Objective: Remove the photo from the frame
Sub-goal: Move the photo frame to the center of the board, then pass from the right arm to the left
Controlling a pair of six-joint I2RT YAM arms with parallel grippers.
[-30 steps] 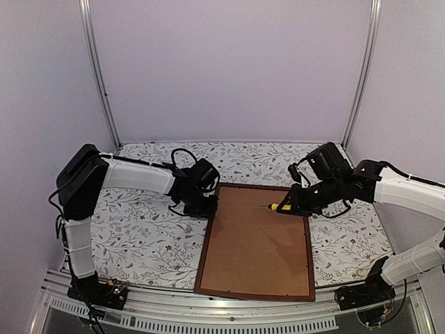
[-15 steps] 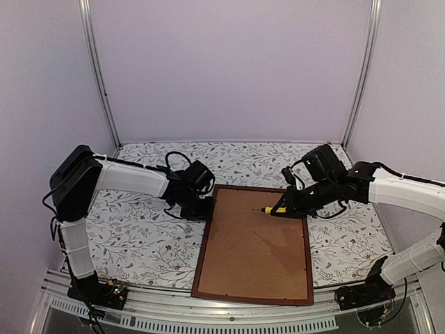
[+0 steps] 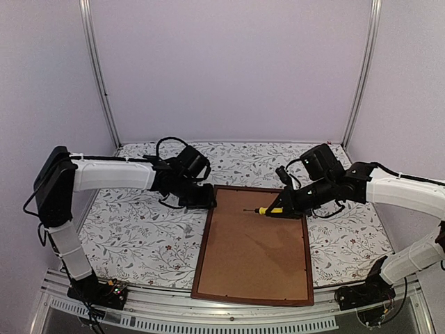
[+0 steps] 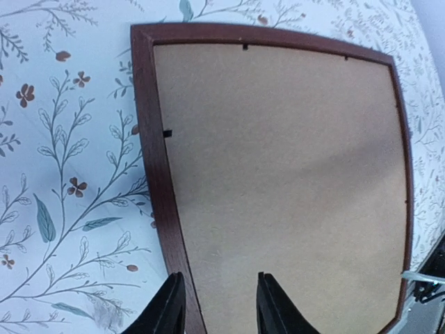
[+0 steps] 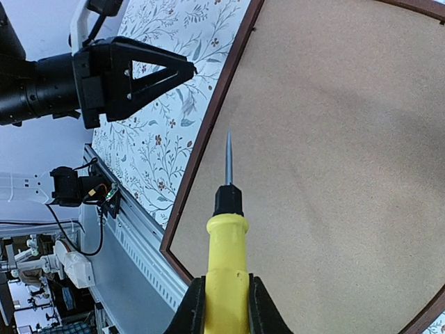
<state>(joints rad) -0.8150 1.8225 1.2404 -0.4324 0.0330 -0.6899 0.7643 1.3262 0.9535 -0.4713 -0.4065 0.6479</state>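
Note:
The frame (image 3: 202,256) of dark reddish-brown wood lies face down on the table, its brown backing board (image 3: 254,254) uppermost. The photo is hidden under that board. My left gripper (image 3: 208,200) hovers open at the frame's far left corner. In the left wrist view its gripper (image 4: 220,278) straddles the frame's left rail (image 4: 154,160), with nothing held. My right gripper (image 5: 227,292) is shut on a yellow-handled screwdriver (image 5: 227,257). The screwdriver (image 3: 270,209) points left, its tip over the far part of the board.
Small black tabs (image 4: 167,133) sit along the frame's inner edge against the backing board (image 4: 278,153). A floral cloth (image 3: 139,229) covers the table. A metal rail (image 3: 208,316) runs along the near edge, close to the frame's near side.
My left jaws have opened, and the arm has drawn back a little at the frame's corner. My right gripper has carried the screwdriver leftward over the board.

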